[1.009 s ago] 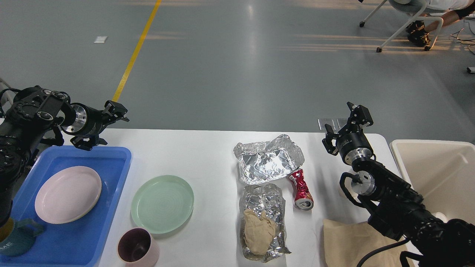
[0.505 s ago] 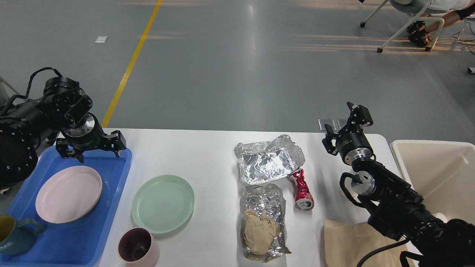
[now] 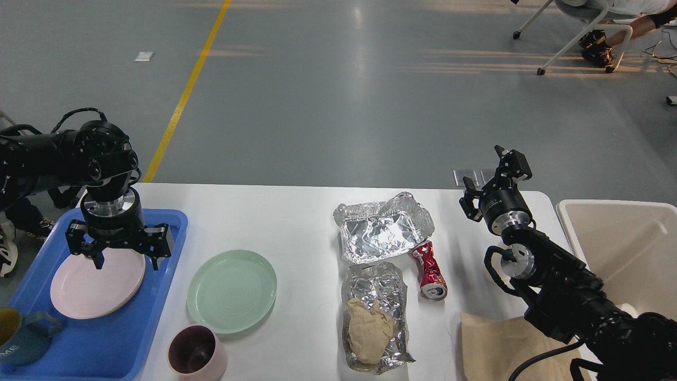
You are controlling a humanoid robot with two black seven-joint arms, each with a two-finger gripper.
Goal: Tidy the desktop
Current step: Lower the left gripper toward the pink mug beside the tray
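The white desktop (image 3: 296,222) carries a green plate (image 3: 231,290), a pink cup (image 3: 197,353), a crumpled foil sheet (image 3: 381,227), a second foil sheet (image 3: 376,317) with a wad of brown paper (image 3: 368,330) on it, a crushed red can (image 3: 431,270) and a brown paper bag (image 3: 502,344). My left gripper (image 3: 127,260) points down, open, well above the pink plate (image 3: 95,286) in the blue tray (image 3: 106,338). Raised over the table's far right corner, my right gripper (image 3: 492,185) is open with nothing in it.
A teal mug (image 3: 21,338) stands in the tray's near left corner. A cream bin (image 3: 629,248) sits off the table's right end. Beyond the table lies grey floor with a yellow line (image 3: 185,90), and a chair (image 3: 582,32) stands far back right.
My left arm has swung from pointing right at the tray's far edge to pointing down, and its gripper has come toward me over the pink plate. The right arm has not moved.
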